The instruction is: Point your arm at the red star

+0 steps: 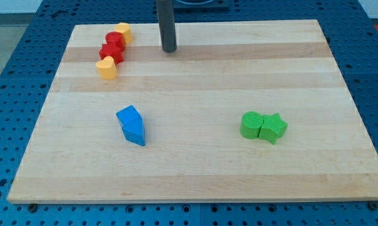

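Camera view: the rod's tip rests bare on the far board, holding nothing, right of a far-left cluster where two red blocks sit touching between two yellow ones. Which red is the star is unclear; it looks light, rigid, likely to slide if nudged on a flat side. The rod's top is cropped.

A lab: wooden board on blue perforated bench.
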Controlling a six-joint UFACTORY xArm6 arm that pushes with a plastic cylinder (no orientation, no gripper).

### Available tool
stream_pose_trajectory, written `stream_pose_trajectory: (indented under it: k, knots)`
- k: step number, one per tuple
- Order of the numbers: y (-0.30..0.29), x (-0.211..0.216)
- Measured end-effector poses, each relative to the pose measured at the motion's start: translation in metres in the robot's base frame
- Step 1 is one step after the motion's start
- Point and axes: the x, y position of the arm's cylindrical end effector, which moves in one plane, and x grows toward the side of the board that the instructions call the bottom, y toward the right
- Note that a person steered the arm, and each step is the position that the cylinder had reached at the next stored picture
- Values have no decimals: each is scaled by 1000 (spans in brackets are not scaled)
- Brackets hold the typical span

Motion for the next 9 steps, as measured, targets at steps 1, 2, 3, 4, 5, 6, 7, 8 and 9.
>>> stream_pose_trajectory:
  k: [1, 2, 3, 4, 5, 6, 7, 8, 9]
  knots:
    - [-17, -61]
    - [-22, -63]
    - [-63, -64]
    - [-94, -63]
    - [-167, -63]
    - [-228, -55]
    - [-221, -5]
    - [-194, 20]
    - [-154, 27]
